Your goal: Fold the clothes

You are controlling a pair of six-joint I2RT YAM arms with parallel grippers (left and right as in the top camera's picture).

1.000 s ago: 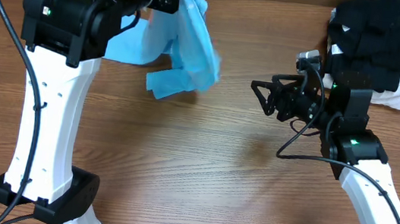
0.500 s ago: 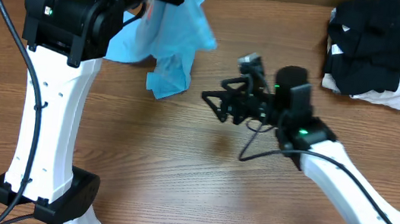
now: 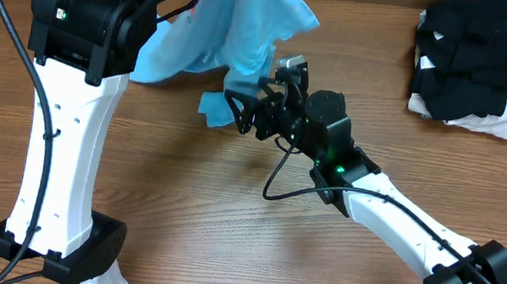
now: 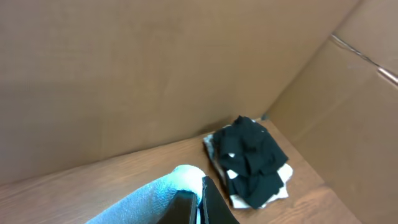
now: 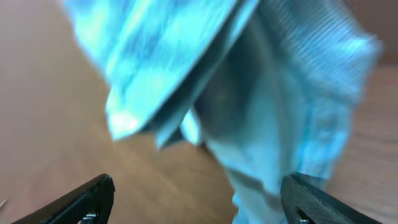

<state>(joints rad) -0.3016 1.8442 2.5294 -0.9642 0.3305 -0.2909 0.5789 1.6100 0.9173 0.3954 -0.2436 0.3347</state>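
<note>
A: Overhead view?
B: T-shirt [image 3: 248,25] hangs over the table [image 3: 225,216] from the left arm. Right gripper [image 3: 235,111] is at its lower edge.
A: Left wrist view?
B: Left gripper [image 4: 199,202] is clamped on the T-shirt.
A: Right wrist view?
B: Jaws are spread wide, with the cloth just ahead, ungripped.

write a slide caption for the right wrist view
Open right end effector facing the light blue T-shirt dangling over the wooden table.

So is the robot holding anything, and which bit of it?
The left hand is shut on the blue T-shirt, pinching a bunched fold so the rest hangs down; which part is unclear. The right hand is open beside it, holding nothing.
</note>
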